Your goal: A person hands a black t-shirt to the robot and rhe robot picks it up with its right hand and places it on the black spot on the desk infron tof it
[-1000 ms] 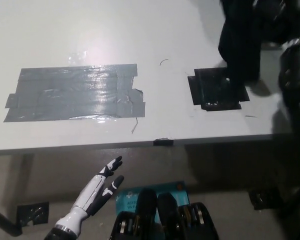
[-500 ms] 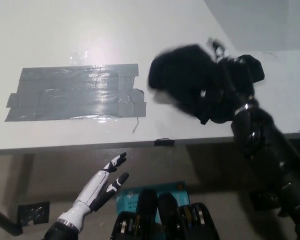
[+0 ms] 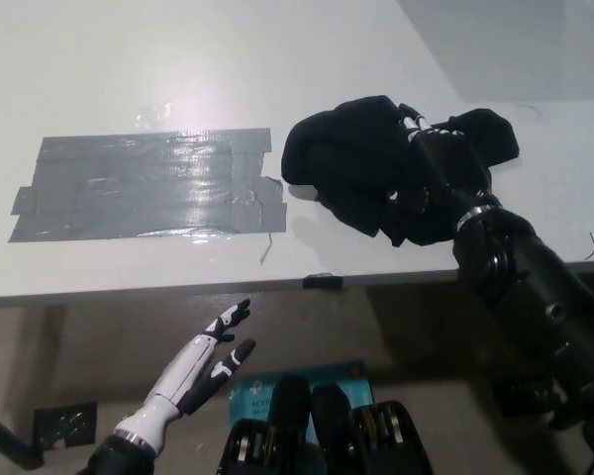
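Note:
The black t-shirt (image 3: 361,168) lies bunched in a heap on the white desk (image 3: 178,59), right of centre. My black right hand (image 3: 441,173) rests on the heap's right side, its fingers curled into the cloth. The right arm (image 3: 535,297) comes in from the lower right across the desk's front edge. The black spot is hidden under the shirt and hand. My white left hand (image 3: 203,361) hangs below the desk's front edge at the lower left, open with its fingers spread.
A large patch of grey tape (image 3: 148,188) covers the desk left of the shirt. A small black clip (image 3: 322,280) sits on the front edge. Below the edge there is floor, with a teal sheet (image 3: 262,386).
One second ago the shirt hung at the upper right, with the black spot showing. My right arm has brought it down and left; the heap now lies on the desk over the spot.

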Robot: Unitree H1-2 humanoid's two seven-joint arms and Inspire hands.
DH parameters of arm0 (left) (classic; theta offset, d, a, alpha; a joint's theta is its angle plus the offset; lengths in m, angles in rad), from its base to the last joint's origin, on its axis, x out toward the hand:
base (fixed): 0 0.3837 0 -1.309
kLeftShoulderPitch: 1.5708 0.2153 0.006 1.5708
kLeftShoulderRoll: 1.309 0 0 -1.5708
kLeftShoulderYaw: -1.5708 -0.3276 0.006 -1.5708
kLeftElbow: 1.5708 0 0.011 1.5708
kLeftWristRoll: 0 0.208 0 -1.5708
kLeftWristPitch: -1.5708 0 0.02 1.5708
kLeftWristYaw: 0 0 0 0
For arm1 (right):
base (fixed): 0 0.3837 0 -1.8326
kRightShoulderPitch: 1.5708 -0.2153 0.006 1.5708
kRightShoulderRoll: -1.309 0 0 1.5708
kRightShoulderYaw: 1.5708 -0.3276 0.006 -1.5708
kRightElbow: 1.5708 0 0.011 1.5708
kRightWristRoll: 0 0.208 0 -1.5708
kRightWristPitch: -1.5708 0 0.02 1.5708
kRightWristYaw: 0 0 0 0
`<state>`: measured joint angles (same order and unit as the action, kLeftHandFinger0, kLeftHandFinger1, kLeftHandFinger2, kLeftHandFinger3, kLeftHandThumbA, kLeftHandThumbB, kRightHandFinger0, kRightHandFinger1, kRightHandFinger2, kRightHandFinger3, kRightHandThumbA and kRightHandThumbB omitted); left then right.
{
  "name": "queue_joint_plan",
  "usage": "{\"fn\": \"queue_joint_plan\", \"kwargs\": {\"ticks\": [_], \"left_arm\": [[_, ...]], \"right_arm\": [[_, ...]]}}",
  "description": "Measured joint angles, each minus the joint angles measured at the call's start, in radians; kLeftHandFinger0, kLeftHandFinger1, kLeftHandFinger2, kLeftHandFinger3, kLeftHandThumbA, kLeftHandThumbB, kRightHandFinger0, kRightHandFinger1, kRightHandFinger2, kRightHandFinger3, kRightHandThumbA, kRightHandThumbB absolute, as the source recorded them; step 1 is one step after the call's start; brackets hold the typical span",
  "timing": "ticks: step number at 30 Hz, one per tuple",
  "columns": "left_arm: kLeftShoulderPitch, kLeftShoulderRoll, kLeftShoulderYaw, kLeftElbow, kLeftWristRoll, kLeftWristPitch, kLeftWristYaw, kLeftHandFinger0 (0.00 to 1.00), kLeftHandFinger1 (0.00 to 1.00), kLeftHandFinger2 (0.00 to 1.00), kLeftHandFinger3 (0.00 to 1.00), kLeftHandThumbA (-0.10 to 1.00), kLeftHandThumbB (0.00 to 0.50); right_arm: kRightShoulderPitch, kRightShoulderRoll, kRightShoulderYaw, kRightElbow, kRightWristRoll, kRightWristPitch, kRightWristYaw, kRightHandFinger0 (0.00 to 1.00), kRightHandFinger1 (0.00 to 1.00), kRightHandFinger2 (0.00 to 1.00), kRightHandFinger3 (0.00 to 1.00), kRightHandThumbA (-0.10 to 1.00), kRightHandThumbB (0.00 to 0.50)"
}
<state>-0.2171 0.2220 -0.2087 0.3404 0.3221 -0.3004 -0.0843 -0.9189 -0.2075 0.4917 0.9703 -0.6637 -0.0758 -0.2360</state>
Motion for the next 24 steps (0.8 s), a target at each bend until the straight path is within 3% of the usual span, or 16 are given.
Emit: {"fn": "queue_joint_plan", "kwargs": {"ticks": [5,8,11,14,24], "left_arm": [[0.000,0.000,0.000,0.010,0.001,0.002,0.000,0.94,1.00,1.00,1.00,1.00,0.500],[0.000,0.000,0.000,0.020,0.001,0.004,0.000,0.94,1.00,1.00,1.00,1.00,0.500],[-0.001,0.000,0.000,0.031,0.001,0.008,0.000,0.95,1.00,1.00,1.00,1.00,0.500],[0.000,0.000,0.000,0.038,0.001,0.009,0.000,0.93,1.00,1.00,1.00,1.00,0.500],[-0.001,-0.002,-0.001,0.061,0.001,0.010,0.000,0.96,1.00,1.00,1.00,1.00,0.500]], "right_arm": [[0.009,-0.042,-0.011,-0.083,0.037,0.015,0.095,1.00,1.00,1.00,1.00,0.74,0.500],[0.023,-0.069,-0.025,-0.138,0.073,0.024,0.152,1.00,1.00,1.00,1.00,0.84,0.500],[0.049,-0.109,-0.054,-0.223,0.139,0.047,0.224,1.00,1.00,1.00,1.00,0.87,0.500],[0.077,-0.143,-0.092,-0.291,0.201,0.066,0.276,1.00,1.00,1.00,1.00,1.00,0.500],[0.206,-0.186,-0.230,-0.509,0.394,0.135,0.369,1.00,1.00,1.00,1.00,1.00,0.500]]}}
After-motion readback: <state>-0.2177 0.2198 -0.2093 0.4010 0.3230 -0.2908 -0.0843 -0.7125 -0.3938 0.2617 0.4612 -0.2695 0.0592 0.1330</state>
